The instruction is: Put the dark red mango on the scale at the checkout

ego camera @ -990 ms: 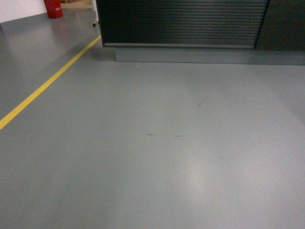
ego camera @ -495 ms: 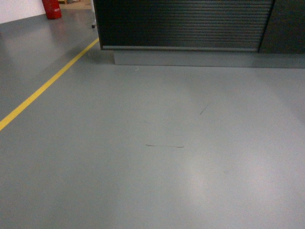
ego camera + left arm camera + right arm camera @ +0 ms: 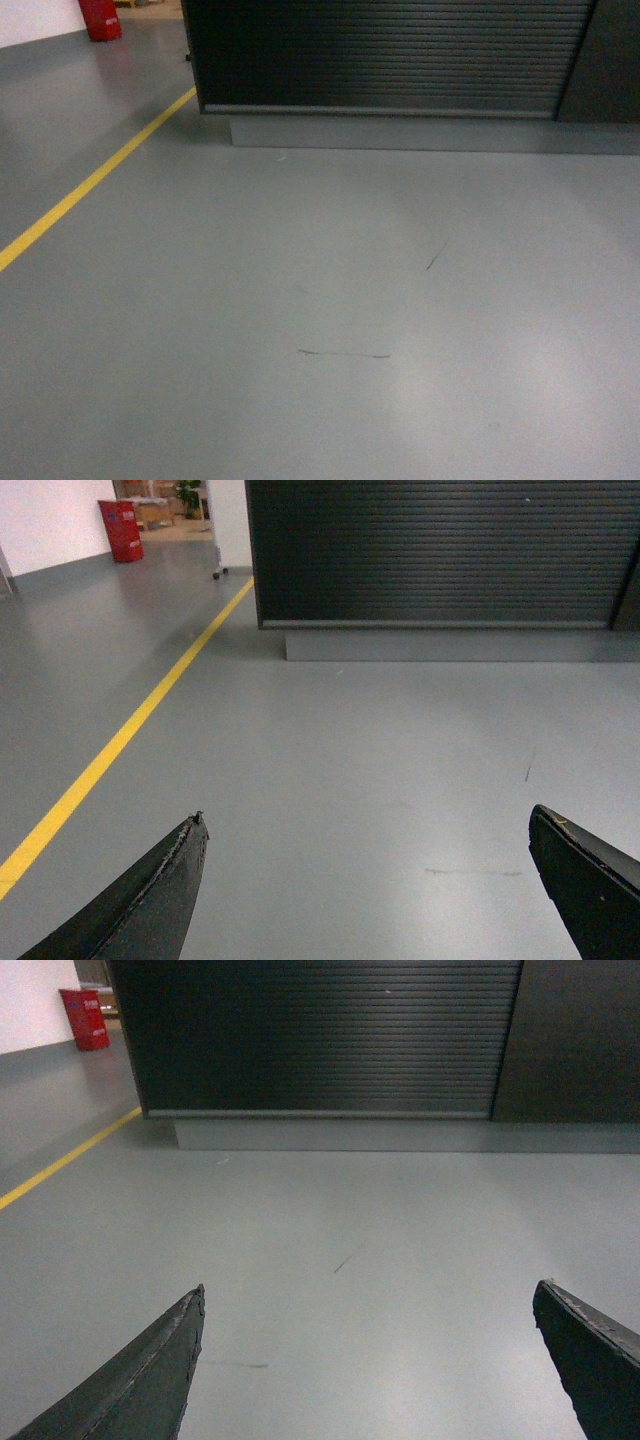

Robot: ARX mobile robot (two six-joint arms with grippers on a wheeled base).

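The checkout (image 3: 380, 55) stands ahead across the grey floor, a dark counter with a ribbed slatted front on a grey base; both wrist views show the checkout (image 3: 430, 550) (image 3: 320, 1035) too. The dark red mango and the scale are out of view. My left gripper (image 3: 366, 818) is open, its dark fingertips (image 3: 190, 845) wide apart over bare floor with nothing between them. My right gripper (image 3: 368, 1290) is open as well and holds nothing. Neither gripper shows in the head view.
A yellow floor line (image 3: 90, 182) runs diagonally on the left toward the counter's left corner. A red bin (image 3: 98, 18) stands far back left by a white wall. A plain dark panel (image 3: 580, 1040) adjoins the counter on the right. Scuff marks (image 3: 345, 354) lie on the floor.
The counter has grown larger and its base has dropped lower in the head view; the floor scuffs have slid toward me. The view has closed in on the checkout.
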